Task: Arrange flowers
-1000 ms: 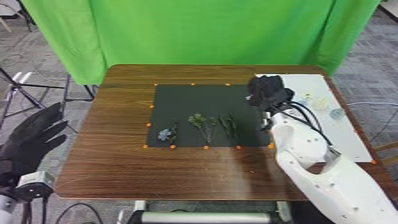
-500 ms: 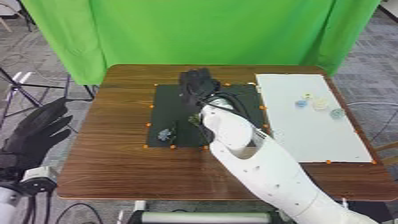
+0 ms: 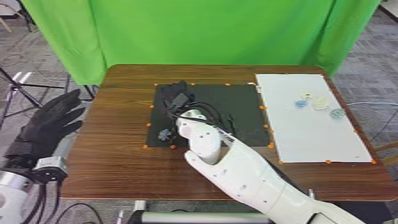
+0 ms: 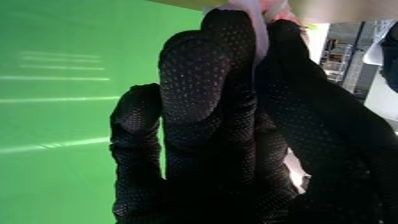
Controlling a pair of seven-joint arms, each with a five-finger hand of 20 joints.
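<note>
Over the left part of the dark mat (image 3: 244,95) is my right hand (image 3: 178,95). In the right wrist view, my right hand (image 4: 191,85) pinches a pale pink and white thing (image 4: 261,30) between thumb and fingers; it looks like a flower, mostly hidden by the glove. A blue flower (image 3: 164,134) lies on the mat's lower left, and a green stem (image 3: 232,122) farther right, partly behind the arm. Small yellow (image 3: 307,95), blue (image 3: 301,103), pale cream (image 3: 321,103) and teal (image 3: 338,113) blooms lie on the white sheet (image 3: 311,140). My left hand (image 3: 49,122) has straight fingers left of the table.
Orange markers (image 3: 173,146) line the mat and part of the white sheet on the brown table (image 3: 115,165). A green curtain (image 3: 213,35) hangs behind the table's far edge. A tripod (image 3: 27,90) stands on the floor at the left.
My right hand has swept left from beside the white sheet across the mat, lately also a little nearer. My left hand has shifted slightly right and farther from the robot.
</note>
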